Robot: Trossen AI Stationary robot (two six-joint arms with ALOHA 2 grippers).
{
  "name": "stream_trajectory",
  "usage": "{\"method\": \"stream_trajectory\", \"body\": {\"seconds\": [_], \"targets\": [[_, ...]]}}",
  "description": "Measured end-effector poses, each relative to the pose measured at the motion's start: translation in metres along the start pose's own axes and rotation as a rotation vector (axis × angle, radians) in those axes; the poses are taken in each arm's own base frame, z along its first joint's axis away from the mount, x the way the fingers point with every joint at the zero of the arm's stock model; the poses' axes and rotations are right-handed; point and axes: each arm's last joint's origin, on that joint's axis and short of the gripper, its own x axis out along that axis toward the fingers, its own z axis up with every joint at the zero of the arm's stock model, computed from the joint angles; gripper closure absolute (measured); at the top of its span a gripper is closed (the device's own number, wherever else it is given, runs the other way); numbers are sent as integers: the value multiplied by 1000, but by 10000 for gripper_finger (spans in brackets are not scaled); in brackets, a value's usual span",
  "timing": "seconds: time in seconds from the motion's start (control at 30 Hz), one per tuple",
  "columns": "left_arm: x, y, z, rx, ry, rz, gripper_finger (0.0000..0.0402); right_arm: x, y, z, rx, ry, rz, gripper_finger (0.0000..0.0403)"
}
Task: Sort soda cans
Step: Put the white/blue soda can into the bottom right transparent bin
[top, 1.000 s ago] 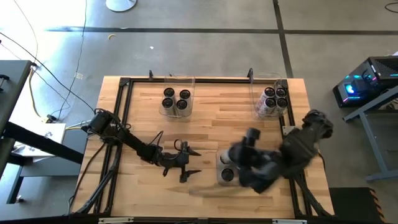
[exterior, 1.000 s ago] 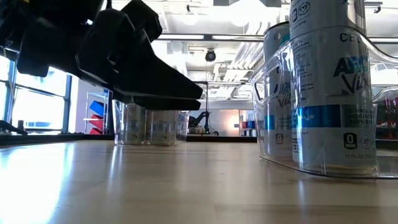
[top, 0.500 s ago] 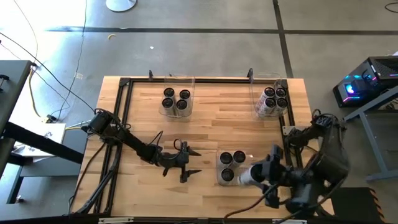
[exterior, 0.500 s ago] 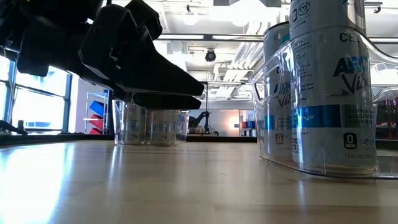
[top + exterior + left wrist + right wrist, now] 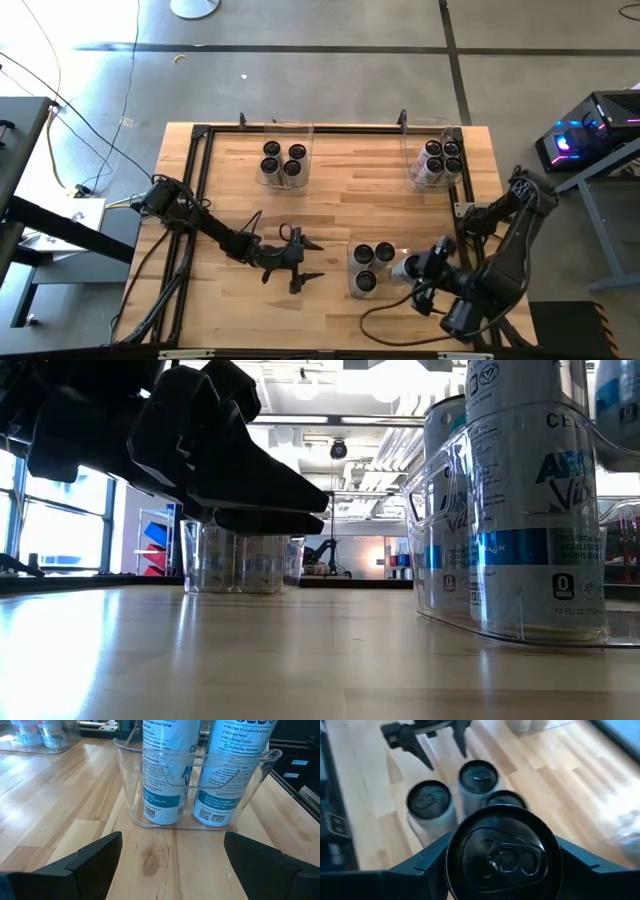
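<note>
Carrying a soda can (image 5: 504,856) clamped in your right gripper (image 5: 418,272), you're just beside the bin (image 5: 352,268) already holding three cans, left gripper (image 5: 304,262) idling open, empty.

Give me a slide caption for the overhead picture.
Right pincer carries a silver-white soda can beside the clear plastic front bin holding three dark-topped cans; left pincer waits open.

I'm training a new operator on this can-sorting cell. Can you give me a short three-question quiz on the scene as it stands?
1. True or false: the right pincer grips a soda can.
2. How many cans stand in the near bin? A) one B) three C) six
3. The left pincer is ____ and empty.

Key: 1 true; 2 B; 3 open.
</note>
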Motion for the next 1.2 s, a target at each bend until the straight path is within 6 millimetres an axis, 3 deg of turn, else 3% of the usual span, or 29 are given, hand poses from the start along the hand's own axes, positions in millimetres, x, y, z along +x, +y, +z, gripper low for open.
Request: {"method": "stream_trajectory", "body": {"seconds": [0.23,0.53,0.87,1.1,1.2], "targets": [[0,1,0,-11,-1,2,57,33,13,-12,-20,15,81,162],[0,1,0,-17,-2,2,57,75,14,-23,-62,35,99,162],[0,1,1,-18,-3,1,57,96,14,-23,-104,45,145,162],[0,1,1,-18,-4,1,57,101,15,-23,-71,113,192,70],[0,1,1,-19,-3,1,57,96,18,-15,-66,111,217,56]]}}
